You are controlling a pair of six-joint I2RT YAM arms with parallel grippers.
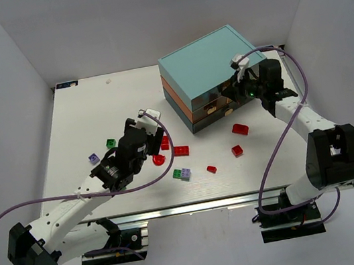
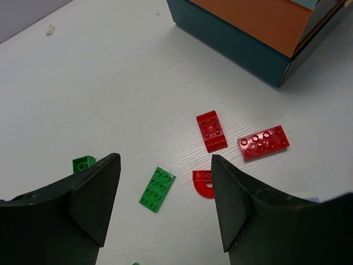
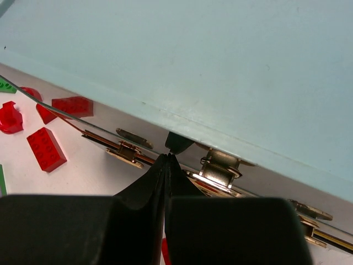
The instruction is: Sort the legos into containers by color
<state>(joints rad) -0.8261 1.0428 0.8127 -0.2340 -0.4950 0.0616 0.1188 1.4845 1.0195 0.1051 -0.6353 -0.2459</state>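
The chest (image 1: pixel 209 62) with a pale teal top and orange and dark teal layers stands at the back right. My right gripper (image 1: pixel 252 90) is shut, with nothing seen between its tips (image 3: pixel 167 157), which press at the chest front just under the teal top (image 3: pixel 231 61), left of a gold handle (image 3: pixel 219 167). My left gripper (image 1: pixel 145 136) is open and empty. In its wrist view it (image 2: pixel 165 204) hovers over a green plate (image 2: pixel 157 189) and a red half-round piece (image 2: pixel 203 183). A red brick (image 2: pixel 211 131) and a red plate (image 2: pixel 263 142) lie beyond.
More legos lie scattered on the white table: green (image 1: pixel 110 143), lilac (image 1: pixel 93 158), a green and lilac pair (image 1: pixel 182 173), and red ones (image 1: pixel 239 129), (image 1: pixel 237 151), (image 1: pixel 211 169). White walls enclose the table on three sides.
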